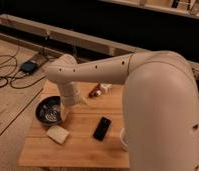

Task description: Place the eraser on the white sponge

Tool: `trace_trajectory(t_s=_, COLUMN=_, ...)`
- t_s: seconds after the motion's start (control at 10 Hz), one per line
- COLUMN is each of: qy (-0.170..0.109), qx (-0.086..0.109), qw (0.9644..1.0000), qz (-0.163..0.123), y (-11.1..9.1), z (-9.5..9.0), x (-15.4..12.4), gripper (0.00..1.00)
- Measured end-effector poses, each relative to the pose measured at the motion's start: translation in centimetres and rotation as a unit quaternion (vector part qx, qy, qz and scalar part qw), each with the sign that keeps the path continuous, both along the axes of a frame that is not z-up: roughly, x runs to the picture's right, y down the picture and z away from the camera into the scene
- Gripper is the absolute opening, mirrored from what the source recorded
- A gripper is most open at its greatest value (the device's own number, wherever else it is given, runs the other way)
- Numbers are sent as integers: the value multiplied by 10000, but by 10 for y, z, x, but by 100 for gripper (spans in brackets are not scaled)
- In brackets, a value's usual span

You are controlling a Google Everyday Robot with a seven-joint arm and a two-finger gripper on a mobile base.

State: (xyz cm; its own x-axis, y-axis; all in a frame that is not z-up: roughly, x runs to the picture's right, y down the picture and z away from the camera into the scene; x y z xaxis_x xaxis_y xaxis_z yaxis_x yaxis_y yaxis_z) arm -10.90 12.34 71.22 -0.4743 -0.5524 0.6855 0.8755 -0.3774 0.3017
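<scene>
The eraser (102, 128), a flat glossy black slab, lies on the wooden table (83, 150) near its middle. The white sponge (58, 134), a cream block, lies to its left near the front, just below the dark bowl (49, 111). My arm reaches from the right across the table and bends down at the left. The gripper (73, 103) hangs at its end above the table, just right of the bowl and up and left of the eraser, apart from both eraser and sponge.
A small red-and-white item (98, 91) lies at the table's back. A pale round cup (124, 140) stands right of the eraser, partly hidden by my arm. Cables and a dark box (29, 66) lie on the floor at left.
</scene>
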Motion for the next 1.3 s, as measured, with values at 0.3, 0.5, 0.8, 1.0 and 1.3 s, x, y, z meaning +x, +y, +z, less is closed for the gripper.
trace_trajectory(t_s=0.3, qy=0, qx=1, qw=10000, qz=0, y=0, z=0, x=0, gripper=80)
trace_trajectory(t_s=0.5, qy=77, qx=-42, qw=10000, qz=14, y=2, z=5, x=7, gripper=80)
trace_trajectory(t_s=0.8, qy=527, qx=-128, qw=9983, qz=235, y=12, z=20, x=42, gripper=80)
trace_trajectory(t_s=1.0, qy=861, qx=-146, qw=9945, qz=579, y=24, z=34, x=65, gripper=80)
trace_trajectory(t_s=1.3, qy=1226, qx=-175, qw=9866, qz=1067, y=47, z=52, x=88, gripper=80)
